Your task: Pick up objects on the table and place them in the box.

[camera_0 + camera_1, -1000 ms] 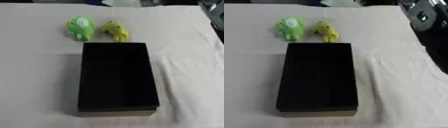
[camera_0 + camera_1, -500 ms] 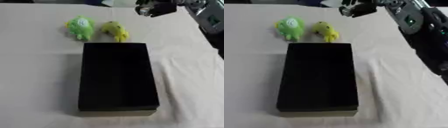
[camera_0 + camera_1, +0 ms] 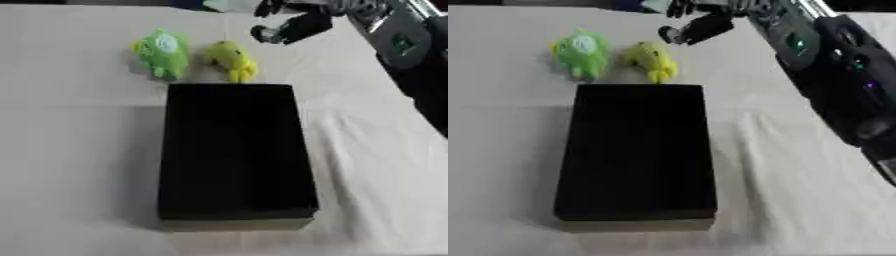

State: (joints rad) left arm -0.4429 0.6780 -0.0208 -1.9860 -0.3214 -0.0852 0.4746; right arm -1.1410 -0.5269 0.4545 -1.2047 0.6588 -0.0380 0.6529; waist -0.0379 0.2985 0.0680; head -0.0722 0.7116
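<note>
two soft toys lie just beyond the far end of the black box (image 3: 234, 150): a green toy (image 3: 161, 53) and, just beside it on the right, a yellow toy (image 3: 231, 60). right hand (image 3: 697, 22) hangs above the cloth-covered table (image 3: 79, 150), near the yellow toy, fingers relaxed, holding nothing.

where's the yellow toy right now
The yellow toy lies on the table just beyond the black box's far edge, right of the green toy.
</note>
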